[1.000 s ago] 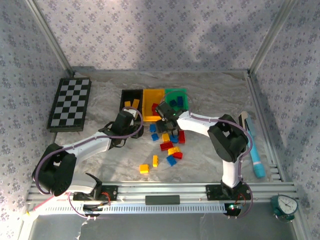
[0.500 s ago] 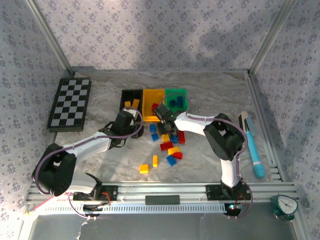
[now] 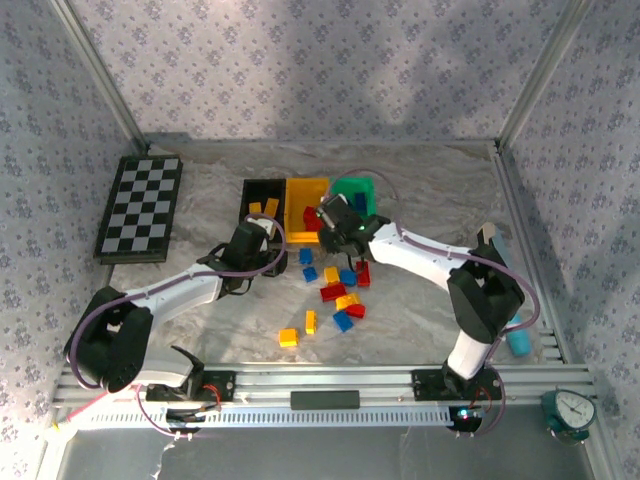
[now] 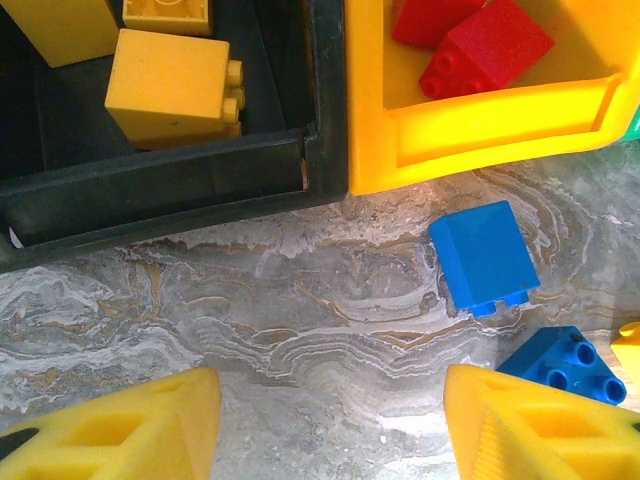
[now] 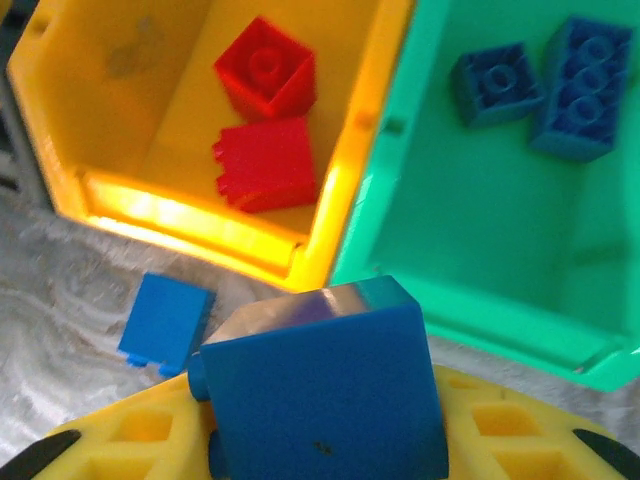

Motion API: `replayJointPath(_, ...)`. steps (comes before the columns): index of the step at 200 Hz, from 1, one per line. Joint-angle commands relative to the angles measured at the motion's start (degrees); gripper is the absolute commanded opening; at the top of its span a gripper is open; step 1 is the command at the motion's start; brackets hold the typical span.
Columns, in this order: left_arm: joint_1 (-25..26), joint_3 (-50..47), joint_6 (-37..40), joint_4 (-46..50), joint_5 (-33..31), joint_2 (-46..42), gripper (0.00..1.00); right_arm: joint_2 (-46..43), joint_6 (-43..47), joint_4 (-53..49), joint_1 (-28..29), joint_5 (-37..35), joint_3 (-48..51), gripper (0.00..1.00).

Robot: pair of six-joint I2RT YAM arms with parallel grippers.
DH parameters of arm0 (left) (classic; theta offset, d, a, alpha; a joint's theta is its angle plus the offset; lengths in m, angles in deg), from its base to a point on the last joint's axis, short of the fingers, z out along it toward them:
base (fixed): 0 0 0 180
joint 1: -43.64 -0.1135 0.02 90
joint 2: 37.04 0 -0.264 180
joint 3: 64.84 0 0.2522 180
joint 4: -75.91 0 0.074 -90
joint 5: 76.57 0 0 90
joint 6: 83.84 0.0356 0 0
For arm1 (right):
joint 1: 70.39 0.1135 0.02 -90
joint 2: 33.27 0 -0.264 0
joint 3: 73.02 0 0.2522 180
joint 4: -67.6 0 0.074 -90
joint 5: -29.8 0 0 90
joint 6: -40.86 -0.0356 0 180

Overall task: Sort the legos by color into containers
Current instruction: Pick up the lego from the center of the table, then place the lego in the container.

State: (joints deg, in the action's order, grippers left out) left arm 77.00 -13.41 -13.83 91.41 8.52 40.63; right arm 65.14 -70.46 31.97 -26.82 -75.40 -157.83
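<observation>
Right gripper (image 5: pixel 322 450) has its jaws clamped on a blue plastic lego brick (image 5: pixel 320 385), held over the marbled table (image 4: pixel 300 300) just in front of the green plastic bin (image 5: pixel 430 230) and the yellow plastic bin (image 5: pixel 60 100). Left gripper (image 4: pixel 325 430) is part open and empty, low by the black plastic bin (image 4: pixel 150 185). Loose red, yellow and blue bricks (image 3: pixel 340 295) lie near the bins.

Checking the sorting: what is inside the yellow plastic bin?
Two red plastic bricks lie in the yellow plastic bin. From above, the right gripper hides part of its floor.
</observation>
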Motion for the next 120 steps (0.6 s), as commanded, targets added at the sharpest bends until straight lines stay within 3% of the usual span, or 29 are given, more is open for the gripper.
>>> replayJointPath(1,-0.5,1.6,0.3,0.7,0.9,-0.4,0.60,1.3,1.0,0.3,-3.5,-0.4,-2.9,0.44)
replayJointPath(52,-0.5,1.6,0.2,0.9,0.7,-0.3,0.60,8.5,-0.2,-0.1,-9.9,1.5,-11.0,0.47)
replayJointPath(81,-0.5,1.6,0.2,0.9,0.8,-0.2,0.60,10.3,-0.3,-1.0,-10.5,2.1,-13.5,0.60)
replayJointPath(120,-0.5,2.0,-0.1,0.7,1.6,0.9,0.60,7.9,0.3,-0.6,-10.0,1.2,-10.8,0.62)
